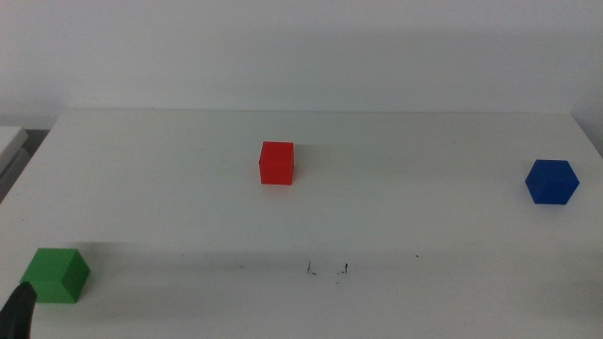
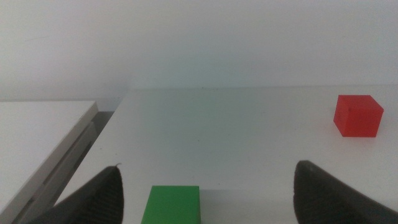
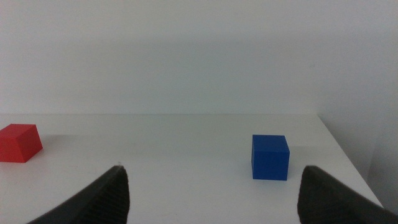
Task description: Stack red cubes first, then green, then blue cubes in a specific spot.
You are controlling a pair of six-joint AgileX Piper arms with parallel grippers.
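Note:
The red cube (image 1: 276,163) sits on the white table a little left of centre; it also shows in the left wrist view (image 2: 357,116) and the right wrist view (image 3: 20,142). The green cube (image 1: 56,275) is at the front left and shows between the left jaws in the left wrist view (image 2: 172,204). The blue cube (image 1: 551,182) is at the right and shows in the right wrist view (image 3: 270,157). The spot of black ticks (image 1: 326,269) lies front centre. My left gripper (image 2: 208,202) is open just in front of the green cube; its tip shows in the middle view (image 1: 19,309). My right gripper (image 3: 211,199) is open, well short of the blue cube.
A white wall stands behind the table's far edge (image 1: 320,111). A second white surface (image 2: 43,134) lies beyond the table's left edge. The table's right edge (image 3: 348,149) runs close to the blue cube.

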